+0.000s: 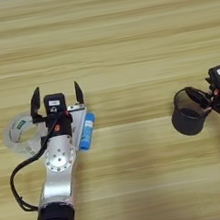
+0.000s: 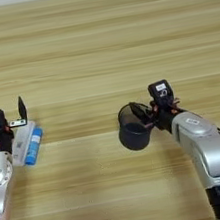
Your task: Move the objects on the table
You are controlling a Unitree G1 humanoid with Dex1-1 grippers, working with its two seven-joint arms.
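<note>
Left eye view, read from the left edge of the table (image 1: 118, 24) to the right. Nearest the left edge lay the clear tape roll (image 1: 18, 133), flat on the wood. Just beside it, the left gripper (image 1: 57, 98) stood with its two black fingers spread wide and holding nothing; its arm ran in from the near edge and covered most of the flat white cassette (image 2: 22, 143), which lay under the wrist. The blue tube (image 1: 87, 131) lay along the cassette's right side, seemingly touching it. The middle of the table carried nothing. Toward the right edge, the black mesh cup (image 2: 133, 131) was tilted, its mouth turned up and toward the camera, with the right gripper (image 2: 145, 113) letting go of its rim.

Judged from this arrangement, only the cup was being released; the roll, cassette and tube rested free, so most of the moving appeared still to be done.
</note>
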